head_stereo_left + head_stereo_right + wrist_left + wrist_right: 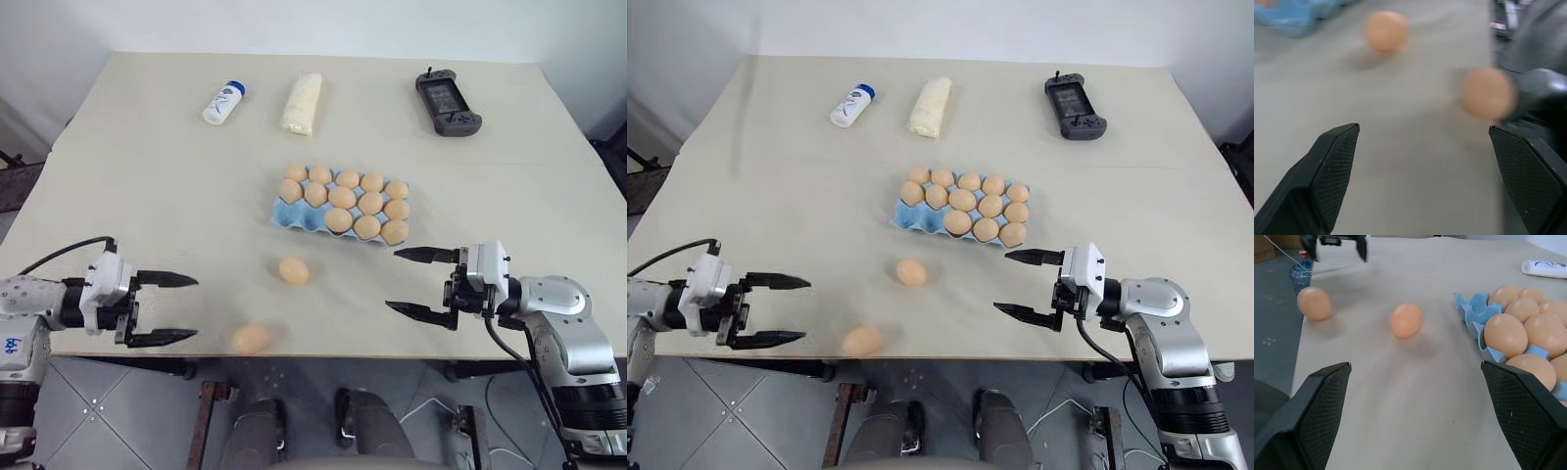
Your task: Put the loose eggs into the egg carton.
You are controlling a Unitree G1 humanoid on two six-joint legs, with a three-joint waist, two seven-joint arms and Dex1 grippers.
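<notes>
The light blue egg carton (286,212) sits mid-table with several tan eggs in its cups; the cups at its near-left corner are bare. Two loose eggs lie on the table in front of it. One egg (293,270) rests just short of the carton. The other egg (251,339) lies close to the table's front edge and looks blurred. My left gripper (194,307) hangs open at the front left, pointing toward that edge egg, a short way from it. My right gripper (392,279) is open at the front right, empty, below the carton's near-right corner.
At the back of the table stand a white bottle (223,103) lying on its side, a cream-coloured roll (302,103) and a dark grey game controller (448,103). The table's front edge (323,356) runs just beneath both grippers.
</notes>
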